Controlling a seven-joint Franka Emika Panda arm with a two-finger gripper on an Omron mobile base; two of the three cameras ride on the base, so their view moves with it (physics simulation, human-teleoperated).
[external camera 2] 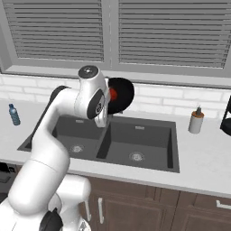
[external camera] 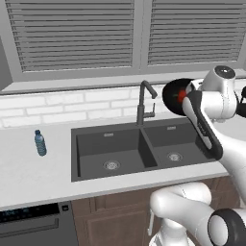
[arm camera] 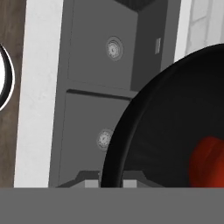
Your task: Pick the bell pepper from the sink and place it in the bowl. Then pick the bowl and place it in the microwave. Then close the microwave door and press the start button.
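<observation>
The black bowl (external camera: 173, 98) (external camera 2: 124, 94) hangs in the air above the right basin of the dark double sink (external camera: 120, 149) (external camera 2: 149, 140), tilted so its inside faces the base cameras. The red bell pepper (external camera: 181, 96) (external camera 2: 113, 94) (arm camera: 209, 162) lies inside it. My gripper (arm camera: 110, 183) is shut on the bowl's rim (arm camera: 118, 144), one finger on each side. In both base views the white hand covers the fingers and the near part of the bowl. Both sink basins (arm camera: 87, 65) hold nothing. The microwave and its door are out of view.
A tall dark faucet (external camera: 144, 103) rises behind the sink, close to the bowl. A small water bottle (external camera: 40, 142) (external camera 2: 14, 114) stands on the left counter, a soap dispenser (external camera 2: 196, 121) on the right, with a dark object (external camera 2: 227, 117) at the far right edge. Window blinds hang behind.
</observation>
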